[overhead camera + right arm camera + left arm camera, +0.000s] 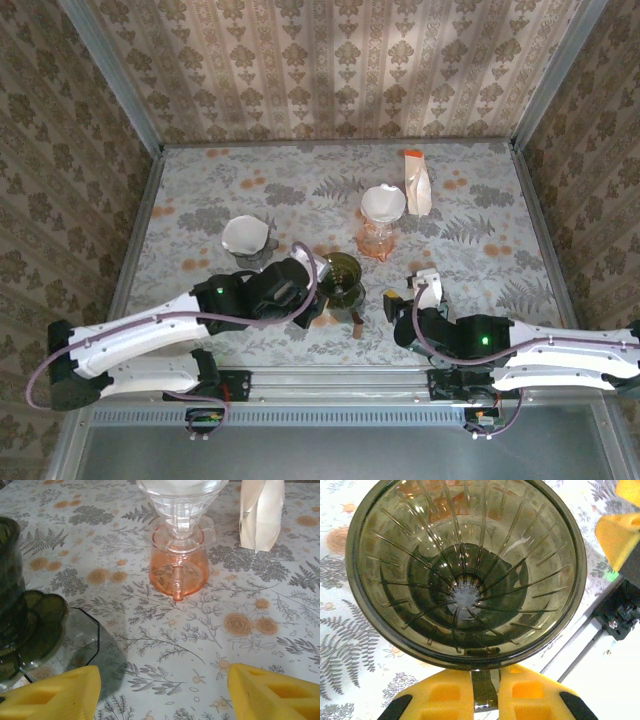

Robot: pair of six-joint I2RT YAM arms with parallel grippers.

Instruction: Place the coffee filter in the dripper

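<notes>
Clamps the left pincer (485, 690) together on the thin handle tab (485, 702) of the smoked-green dripper (465, 570), cone mouth-up. Cannot tell whether it rests on the surface (500, 250) or hangs above. Shows an empty cone: translucent, dark and glossy, ribbed with fine ridges running down to a small drain hole. Carries the right pincer (160, 695) spread apart, with nothing between its yellow, foam-like fingers (55, 692). Sits well above the fern-and-flower print, with the held dripper close at its left.

Finds a paper bag (260, 510) ahead of that pincer and off to its right, well apart, beyond the dripper stacked on a glass pot. Looks like matte cream paper, folded flat, standing on its lower edge with the long axis upright. Puts the right arm plainly nearer. Sees a clear ribbed dripper (182, 500) seated on a peach-tinted glass pot (179, 572), seemingly lined with white paper.
</notes>
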